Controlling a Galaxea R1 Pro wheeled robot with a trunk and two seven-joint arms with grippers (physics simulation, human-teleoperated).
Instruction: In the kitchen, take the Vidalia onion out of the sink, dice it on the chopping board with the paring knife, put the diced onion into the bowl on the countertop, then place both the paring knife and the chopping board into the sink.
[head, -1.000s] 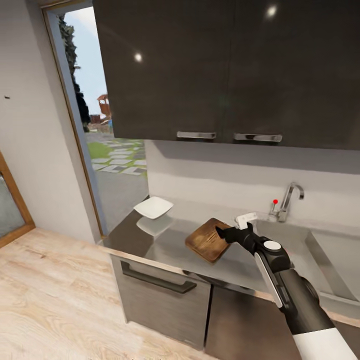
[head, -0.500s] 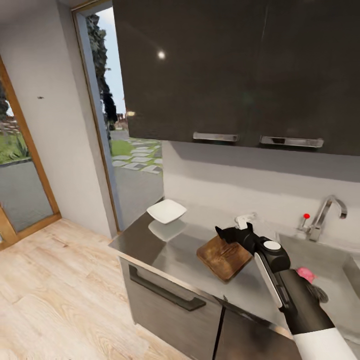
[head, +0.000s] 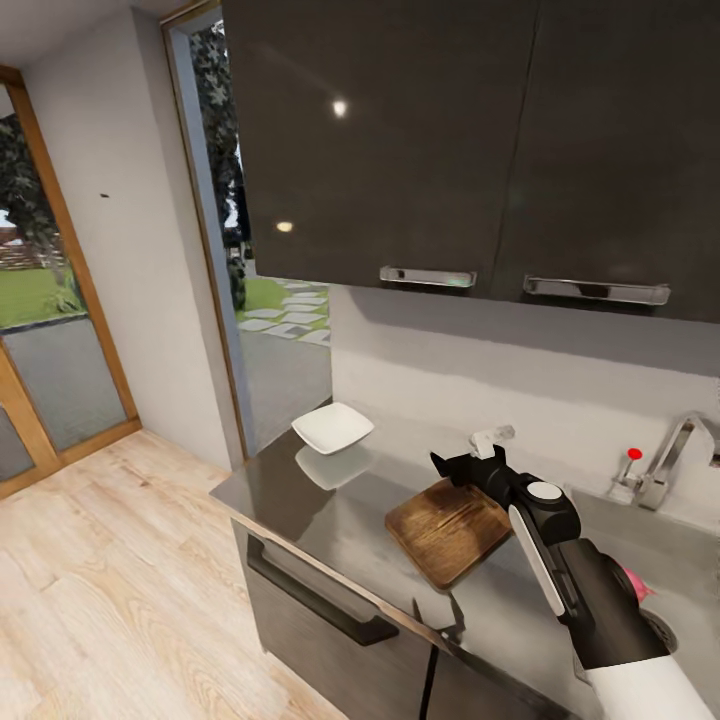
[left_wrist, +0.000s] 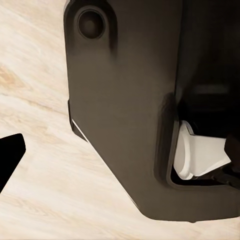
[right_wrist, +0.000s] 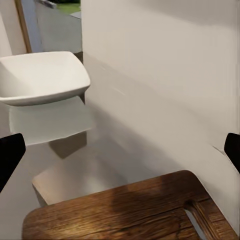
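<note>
Dark glossy wall cabinets (head: 480, 140) with two chrome handles hang over the kitchen run, and a pale wood floor (head: 110, 580) spreads to the left toward a glazed door.

Below the cabinets the table (head: 300, 480), a glossy dark grey countertop with a light wood front edge, runs from left to right against a pale wall. At its right end the sink (head: 690, 590) begins, with a chrome tap (head: 675, 455) and a red knob at the far side; something pink (head: 638, 588) lies in the basin, partly hidden behind the arm, and what it is cannot be told.

The right arm (head: 585, 590) reaches from the near right over the table. The right gripper (head: 462, 462) hangs just above the far right corner of the chopping board (head: 447, 530); in the right wrist view its dark fingertips (right_wrist: 10, 155) stand at the two edges of the picture, so the jaws are wide apart and hold nothing.

The chopping board lies flat on the table, left of the sink, its slot handle (right_wrist: 200, 220) at the end nearest the wall.

The bowl (head: 333, 428), white and squarish, sits on the far left of the table, well apart from the board, its reflection showing in the slab beneath it.

The left wrist view looks down on the wood floor and a dark part of the robot's body (left_wrist: 130, 110); one dark fingertip (left_wrist: 9, 157) of the left gripper shows at the edge, and whether those jaws are apart or together cannot be told.
</note>
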